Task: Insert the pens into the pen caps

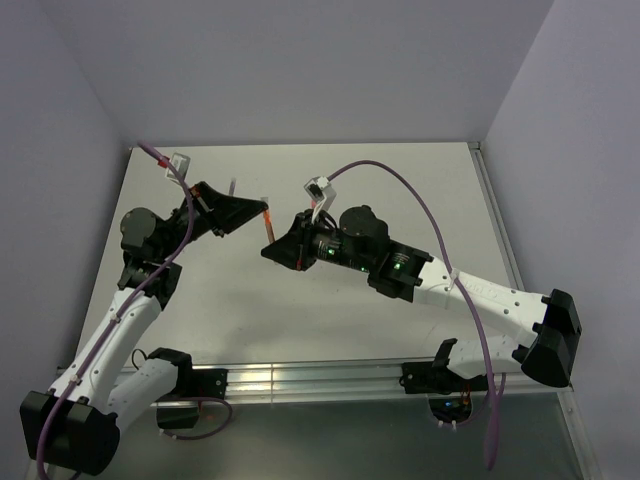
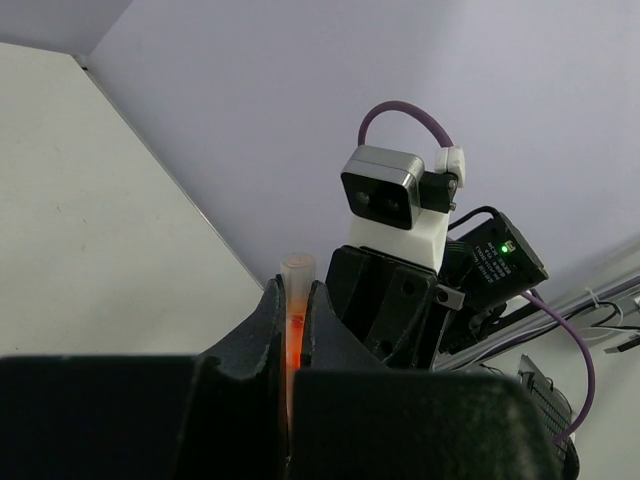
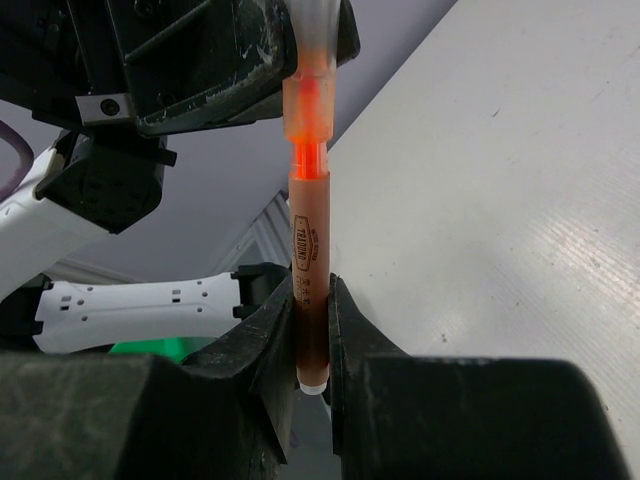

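My left gripper (image 1: 260,211) is shut on a pale pinkish-red pen cap (image 2: 297,272), whose open end sticks out past the fingertips. My right gripper (image 1: 287,248) is shut on the lower barrel of a red-orange pen (image 3: 308,240). In the right wrist view the pen's tip sits inside the cap (image 3: 310,100), which is held by the left fingers (image 3: 210,60). In the top view the pen (image 1: 268,224) bridges the two grippers above the table's middle. A small grey stick (image 1: 232,188) lies behind the left gripper; I cannot tell whether it is a pen or a cap. The other pens and caps are out of view.
The white table (image 1: 400,180) is walled by lilac panels at the back and sides. A metal rail (image 1: 300,380) runs along the near edge between the arm bases. Purple cables (image 1: 400,175) arc above both arms. The right wrist camera (image 2: 385,195) faces the left wrist view closely.
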